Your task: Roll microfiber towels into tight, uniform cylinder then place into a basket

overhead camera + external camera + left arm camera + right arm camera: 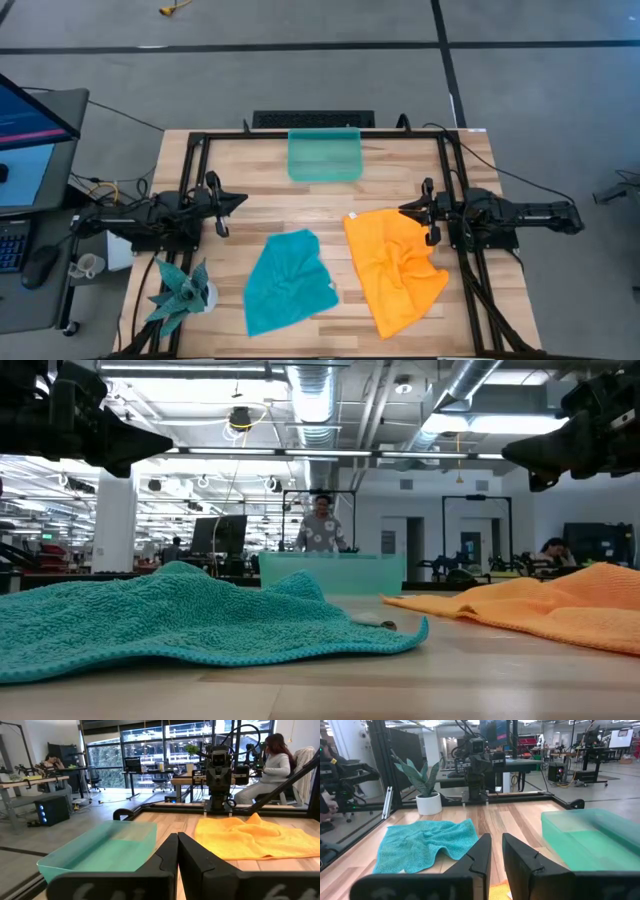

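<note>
A teal-blue towel (288, 282) lies rumpled and spread on the wooden table, near the front middle. To its right lies an orange towel (395, 265), also spread and wrinkled. The translucent teal-green basket (324, 153) stands at the far middle edge, nothing showing inside it. My left gripper (177, 836) is at the table's left side, raised and level, shut on nothing. My right gripper (496, 839) is at the right side, raised above the orange towel's far right corner. Its fingers are slightly apart, with nothing between them.
A spiky teal plant in a white pot (185, 290) stands at the near left corner. Black frame rails (190, 180) run along the table's sides. Bare wood (300, 205) lies between the basket and the towels. A person (322, 525) stands in the room beyond the far edge.
</note>
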`<action>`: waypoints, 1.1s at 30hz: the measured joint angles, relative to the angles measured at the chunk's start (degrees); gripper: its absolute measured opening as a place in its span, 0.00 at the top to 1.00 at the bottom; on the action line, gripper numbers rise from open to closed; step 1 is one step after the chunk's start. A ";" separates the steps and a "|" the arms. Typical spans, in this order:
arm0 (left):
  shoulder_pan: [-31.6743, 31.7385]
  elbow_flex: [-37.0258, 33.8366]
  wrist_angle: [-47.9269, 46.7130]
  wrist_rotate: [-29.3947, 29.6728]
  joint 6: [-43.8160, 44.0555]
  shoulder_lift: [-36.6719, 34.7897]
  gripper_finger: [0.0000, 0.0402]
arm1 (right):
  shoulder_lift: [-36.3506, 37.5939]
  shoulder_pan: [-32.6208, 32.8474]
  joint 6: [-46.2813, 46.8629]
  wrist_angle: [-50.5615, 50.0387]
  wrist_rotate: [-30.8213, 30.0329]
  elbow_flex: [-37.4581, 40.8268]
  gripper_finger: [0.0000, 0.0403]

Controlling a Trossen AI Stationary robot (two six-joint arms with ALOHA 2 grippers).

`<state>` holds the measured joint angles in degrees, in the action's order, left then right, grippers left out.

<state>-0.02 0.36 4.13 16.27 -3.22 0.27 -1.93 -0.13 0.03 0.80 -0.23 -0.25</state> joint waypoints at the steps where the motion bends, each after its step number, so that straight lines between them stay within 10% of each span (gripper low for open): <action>1: 0.00 0.01 -0.01 0.00 -0.01 0.00 1.00 | 0.02 -0.01 0.00 0.00 0.00 0.00 0.82; 33: 0.00 0.01 -0.01 0.00 1.05 -0.02 1.00 | 0.00 0.00 0.00 -0.01 0.00 0.00 0.82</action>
<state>-0.02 0.37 4.12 16.27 -2.17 0.25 -1.93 -0.14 0.03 0.78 -0.23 -0.25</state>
